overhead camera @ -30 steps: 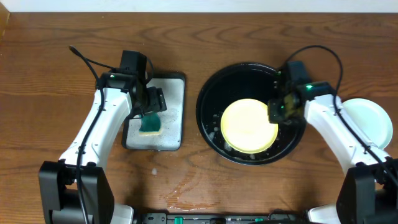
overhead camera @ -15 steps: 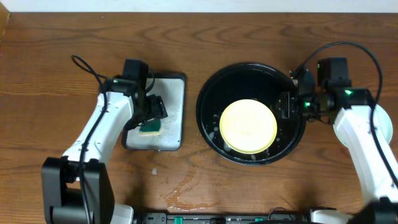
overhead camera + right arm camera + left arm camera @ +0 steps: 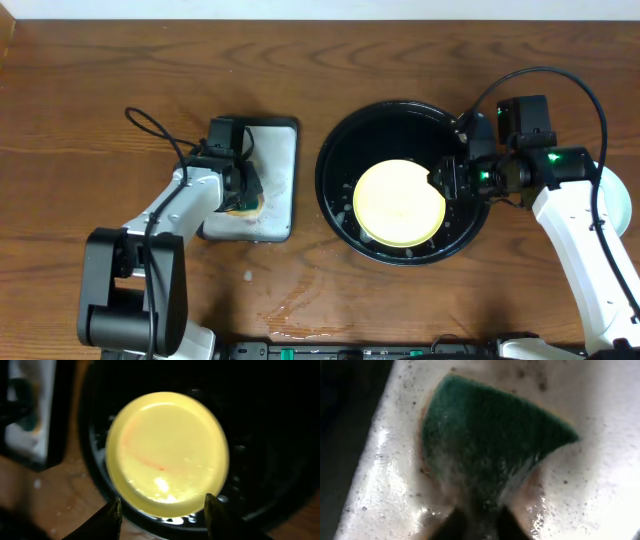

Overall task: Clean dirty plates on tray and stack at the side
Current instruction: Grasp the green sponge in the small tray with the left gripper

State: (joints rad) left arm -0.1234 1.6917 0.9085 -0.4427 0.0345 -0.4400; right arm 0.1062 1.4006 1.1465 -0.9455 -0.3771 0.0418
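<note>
Done so far: a pale plate [image 3: 618,205] lies on the bare desk [image 3: 100,90] at 3 o'clock of the black tray [image 3: 335,140], off the tray. The right arm covers most of it, so it may be a stack of two, but I cannot tell.
Left to do: one yellow plate [image 3: 400,203] lies flat in the black tray, toward 6 o'clock of the tray's centre. The right wrist view shows a faint red smear [image 3: 145,455] across it, so it looks unwashed.
Left pincer [image 3: 480,520]: closed on the near edge of the green sponge [image 3: 490,455], which lies on the wet silver tray [image 3: 280,160] at 9 o'clock of the black tray.
Right pincer [image 3: 162,520]: fingers apart and holding nothing; it hovers at the yellow plate's 3 o'clock rim.
Judgement: the task looks well past halfway. The last plate needs scrubbing, then a move to the side.
</note>
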